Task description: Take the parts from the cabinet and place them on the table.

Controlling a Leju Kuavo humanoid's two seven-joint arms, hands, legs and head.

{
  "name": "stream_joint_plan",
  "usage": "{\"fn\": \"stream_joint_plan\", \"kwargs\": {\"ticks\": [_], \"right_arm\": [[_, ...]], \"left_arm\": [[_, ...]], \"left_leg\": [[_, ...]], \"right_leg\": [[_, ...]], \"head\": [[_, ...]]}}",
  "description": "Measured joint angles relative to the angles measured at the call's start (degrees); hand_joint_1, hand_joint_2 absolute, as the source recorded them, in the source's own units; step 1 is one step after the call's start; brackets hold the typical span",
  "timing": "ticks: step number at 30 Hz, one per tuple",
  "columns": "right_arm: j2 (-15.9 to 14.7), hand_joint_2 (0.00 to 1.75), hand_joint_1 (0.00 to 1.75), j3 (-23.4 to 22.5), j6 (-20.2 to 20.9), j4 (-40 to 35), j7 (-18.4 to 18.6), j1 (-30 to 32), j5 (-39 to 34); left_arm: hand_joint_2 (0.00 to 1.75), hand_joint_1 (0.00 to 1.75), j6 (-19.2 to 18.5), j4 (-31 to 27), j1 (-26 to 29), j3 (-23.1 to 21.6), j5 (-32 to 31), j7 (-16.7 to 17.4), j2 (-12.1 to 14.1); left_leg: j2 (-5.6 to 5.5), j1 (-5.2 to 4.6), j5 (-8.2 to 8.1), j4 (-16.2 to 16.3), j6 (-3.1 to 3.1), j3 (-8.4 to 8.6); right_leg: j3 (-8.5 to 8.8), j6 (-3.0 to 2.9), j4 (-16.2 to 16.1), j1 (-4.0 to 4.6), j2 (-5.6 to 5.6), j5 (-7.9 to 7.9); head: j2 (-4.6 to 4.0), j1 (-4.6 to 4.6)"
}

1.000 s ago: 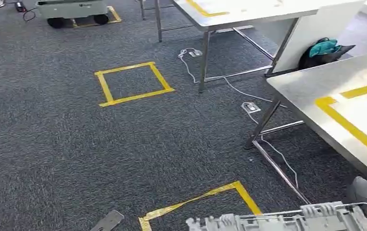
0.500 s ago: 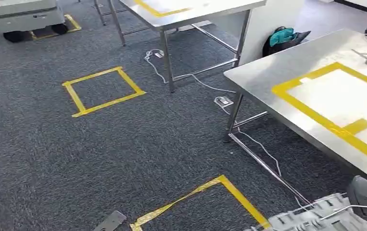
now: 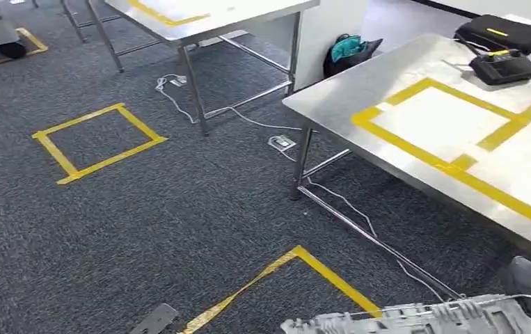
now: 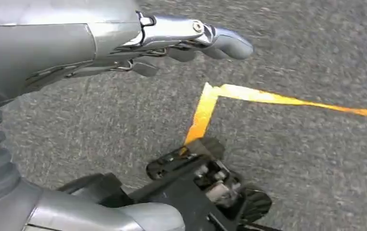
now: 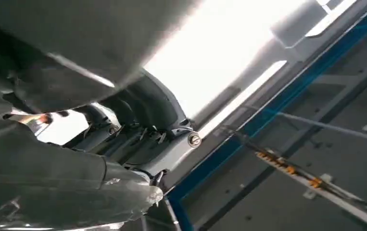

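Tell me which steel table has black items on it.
The nearer table, at right: a black case and black device sit at its far end. The far table shows only yellow tape.

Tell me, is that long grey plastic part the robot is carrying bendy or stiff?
Probably stiff: the grey plastic part is ribbed along its length and shows no sag in the head view. It looks light for its size, being thin molded plastic. Being long, it may tilt, since the right robot hand holds it near one end.
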Motion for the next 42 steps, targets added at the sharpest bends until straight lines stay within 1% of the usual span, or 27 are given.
{"fn": "stream_joint_plan", "kwargs": {"ticks": [1, 2, 3, 4, 7, 8, 9, 10, 12, 13, 15, 17, 18, 19, 22, 23, 24, 25, 27, 29, 31, 32, 33, 34, 38, 40, 42], "right_arm": [[0.0, 1.75, 1.75, 0.0, 0.0, 0.0, 0.0, 0.0, 0.0], [0.0, 1.75, 1.75, 0.0, 0.0, 0.0, 0.0, 0.0, 0.0], [0.0, 1.75, 1.75, 0.0, 0.0, 0.1, 0.0, -0.3, 0.0], [0.0, 1.75, 1.75, 0.0, 0.0, 0.1, -0.1, -0.3, -0.1], [0.0, 1.75, 1.75, 0.0, 0.0, 0.1, 0.0, -0.2, -0.2], [0.0, 1.75, 1.75, 0.0, 0.0, 0.1, -0.1, -0.1, -0.2], [0.0, 1.75, 1.75, 0.0, 0.0, 0.1, -0.1, -0.2, -0.2], [0.0, 1.75, 1.75, 0.0, 0.0, 0.1, -0.1, -0.3, -0.2], [0.0, 1.75, 1.75, 0.0, 0.0, 0.2, -0.1, -0.4, -0.2], [0.0, 1.75, 1.75, 0.0, 0.0, 0.3, -0.1, -0.4, -0.2], [0.0, 1.75, 1.75, 0.0, 0.0, 0.4, -0.1, -0.3, -0.2], [0.0, 1.75, 1.75, 0.0, 0.0, 0.4, -0.2, -0.4, -0.2], [0.0, 1.75, 1.75, 0.0, 0.0, 0.4, -0.2, -0.4, -0.2], [0.0, 1.75, 1.75, 0.0, 0.0, 0.4, -0.2, -0.5, -0.2], [0.0, 1.75, 1.75, 0.0, 0.0, 0.5, -0.3, -0.3, -0.3], [0.0, 1.75, 1.75, 0.0, 0.0, 0.5, -0.4, -0.3, -0.5], [0.0, 1.75, 1.75, 0.0, 0.0, 0.5, -0.5, -0.3, -0.6], [0.0, 1.75, 1.75, 0.0, 0.0, 0.6, -0.6, -0.6, -0.7], [0.0, 1.75, 1.75, 0.0, 0.0, 0.9, -0.9, -0.6, -0.7], [0.0, 1.75, 1.75, 0.0, 0.0, 1.1, -0.9, -0.6, -0.8], [0.0, 1.75, 1.75, 0.0, 0.0, 1.2, -1.0, -0.6, -0.8], [0.0, 1.75, 1.75, 0.0, 0.0, 1.2, -1.0, -0.6, -0.8], [0.0, 1.75, 1.75, 0.0, 0.0, 1.2, -1.0, -0.6, -0.8], [0.0, 1.75, 1.75, 0.0, 0.0, 1.3, -1.0, -0.7, -0.7], [0.0, 1.75, 1.75, -0.1, 0.0, 1.4, -1.0, -0.6, -0.8], [0.0, 1.75, 1.75, -0.1, 0.0, 1.4, -1.0, -0.7, -0.8], [0.0, 1.75, 1.75, -0.1, 0.0, 1.4, -1.0, -0.7, -0.7]], "left_arm": [[1.75, 0.00, 0.0, 0.0, 0.0, 0.0, 0.1, 0.0, 0.0], [1.75, 0.00, -0.1, 0.0, 0.0, 0.0, 0.2, 0.0, 0.0], [1.75, 0.00, -0.2, 0.0, 0.0, 0.0, 0.2, 0.0, 0.0], [1.75, 0.00, -0.2, 0.0, 0.0, 0.0, 0.2, 0.0, 0.1], [1.75, 0.00, -0.2, 0.0, -0.2, 0.0, 0.2, 0.0, 0.0], [1.75, 0.00, -0.2, 0.0, -0.3, 0.0, 0.3, 0.0, 0.0], [1.75, 0.00, -0.1, 0.0, -0.4, 0.0, 0.3, 0.0, 0.0], [1.75, 0.00, -0.2, 0.0, -0.4, 0.0, 0.3, 0.0, 0.0], [1.75, 0.00, -0.2, 0.0, 0.0, 0.0, 0.4, 0.0, 0.0], [1.75, 0.00, -0.2, 0.0, 0.2, 0.0, 0.4, 0.0, 0.0], [1.75, 0.00, -0.2, 0.0, 0.2, 0.0, 0.4, 0.0, 0.0], [1.75, 0.00, -0.2, 0.0, 0.1, 0.0, 0.4, 0.0, 0.0], [1.75, 0.00, -0.2, 0.0, 0.0, 0.0, 0.4, 0.0, 0.1], [1.75, 0.00, -0.4, 0.0, 0.0, 0.0, 0.4, 0.0, 0.2], [1.75, 0.00, -0.5, 0.0, -0.2, 0.0, 0.5, 0.0, 0.2], [1.75, 0.00, -0.6, 0.0, -0.3, 0.0, 0.5, 0.0, 0.1], [1.75, 0.00, -0.6, 0.0, -0.4, 0.0, 0.5, 0.0, 0.1], [1.75, 0.00, -0.6, 0.0, -0.3, 0.0, 0.5, 0.0, 0.1], [1.75, 0.00, -0.7, 0.0, 0.1, 0.0, 0.5, 0.0, 0.2], [1.75, 0.00, -0.7, 0.0, 0.2, 0.0, 0.5, 0.0, 0.2], [1.75, 0.00, -0.6, 0.0, 0.0, 0.0, 0.5, 0.0, 0.2], [1.75, 0.00, -0.6, 0.0, 0.0, 0.0, 0.5, 0.0, 0.1], [1.75, 0.00, -0.6, 0.0, 0.0, 0.0, 0.5, 0.0, 0.2], [1.75, 0.00, -0.6, 0.0, -0.1, 0.0, 0.5, 0.0, 0.4], [1.75, 0.00, -0.6, 0.0, -0.2, 0.0, 0.5, 0.0, 0.3], [1.75, 0.00, -0.6, 0.0, -0.3, 0.0, 0.5, 0.0, 0.3], [1.75, 0.00, -0.6, 0.0, -0.1, 0.0, 0.5, 0.0, 0.3]], "left_leg": [[0.50, 0.06, -0.13, 0.0, -0.20, 0.21], [0.99, 0.07, -0.35, 0.1, -0.54, 0.48], [1.34, -0.47, -0.62, 0.3, -0.95, 0.51], [1.73, -0.51, -0.66, 0.5, -1.21, 0.55], [3.24, -0.34, -0.46, 0.1, -1.94, 0.89], [2.10, -0.08, -1.06, 0.4, -2.49, 0.80], [-0.55, -0.06, -2.44, 2.0, -2.71, 0.17], [-2.03, -0.05, -4.85, 6.1, -2.82, -1.73], [-2.59, -0.03, -8.58, 15.2, -2.91, -6.33], [-2.60, -0.03, -9.06, 18.0, -2.86, -7.96], [-2.69, -0.03, -5.86, 15.5, -2.56, -7.22], [-4.30, 0.08, -0.54, 5.7, -2.07, -2.55], [-7.15, 0.25, 0.21, 2.0, -1.78, -0.68], [-8.03, 0.58, -0.27, 0.2, -1.75, -0.38], [-6.60, 0.03, 0.03, 0.5, -1.11, -0.35], [-5.58, 0.51, 0.52, -0.2, -0.65, -0.24], [-5.07, 0.40, 0.56, -0.2, -0.35, -0.24], [-4.38, 0.30, 0.54, -0.2, -0.02, -0.25], [-2.65, 0.10, 0.46, -0.2, 0.15, -0.29], [-1.19, 0.07, 0.44, -0.1, 0.14, -0.28], [0.06, 0.18, 0.26, -0.1, -0.10, -0.08], [0.54, 0.25, 0.10, 0.0, -0.34, 0.12], [0.89, 0.13, -0.12, 0.2, -0.71, 0.30], [1.04, -0.41, -0.42, 0.4, -1.08, 0.31], [2.49, -0.20, -0.36, 0.1, -2.26, 0.56], [-1.19, 0.02, -3.21, 3.6, -2.77, -0.76], [-2.40, 0.07, -7.92, 13.3, -2.94, -5.38]], "right_leg": [[3.00, -0.05, -5.2, -0.02, -0.80, 2.28], [6.12, 0.04, -10.4, -0.01, -3.14, 3.93], [6.84, -0.16, -11.8, 0.59, -4.23, 2.98], [6.97, -0.84, -11.9, 0.34, -3.35, 3.38], [6.38, -1.83, -11.8, 0.58, -1.62, 3.62], [6.46, -2.35, -12.0, 0.19, -1.14, 3.91], [6.38, -2.56, -12.1, 0.08, -0.67, 3.99], [6.23, -2.89, -12.1, 0.03, -0.10, 4.12], [5.94, -3.17, -12.0, 0.08, 1.22, 4.27], [5.82, -3.20, -12.0, 0.11, 2.01, 4.34], [5.78, -3.10, -12.0, 0.10, 3.56, 4.49], [5.80, -2.76, -12.0, 0.03, 5.04, 4.71], [5.70, -2.56, -12.0, -0.09, 5.53, 4.84], [5.32, -2.19, -11.6, 0.35, 6.18, 4.73], [4.81, -0.82, -12.6, -0.26, 7.83, 5.54], [4.34, -0.62, -12.3, -0.28, 7.60, 5.46], [3.71, -0.46, -11.0, 0.14, 4.31, 4.20], [2.15, -0.27, -7.6, 0.16, 2.18, 1.83], [-1.98, 0.03, 1.7, 0.10, 0.70, -2.65], [-3.22, 0.28, 5.1, 0.06, 0.37, -3.12], [1.21, 0.41, -2.2, -0.05, -0.26, 0.85], [4.57, 0.46, -7.9, -0.08, -1.45, 3.01], [6.81, 0.56, -12.0, -0.06, -3.85, 3.31], [7.40, -0.07, -12.1, 0.03, -3.74, 3.28], [6.76, -1.89, -12.1, 0.05, -1.34, 3.76], [6.62, -2.55, -12.2, -0.21, -0.57, 3.98], [6.29, -2.91, -12.2, -0.21, 0.50, 4.12]], "head": [[0.00, -0.04], [0.02, 0.00], [0.00, 0.00], [0.00, -0.26], [0.02, -0.15], [0.00, -0.17], [0.02, -0.33], [0.02, -0.31], [0.02, -0.35], [0.02, -0.39], [0.02, -0.39], [0.00, -0.39], [0.00, -0.39], [0.00, -0.28], [0.00, -0.35], [0.02, -0.44], [0.00, -0.02], [0.00, 0.35], [0.02, 0.22], [0.02, 0.24], [0.00, 0.26], [0.00, 0.28], [0.02, 0.31], [0.02, 0.17], [0.00, 0.04], [0.00, -0.28], [0.00, -0.33]]}}
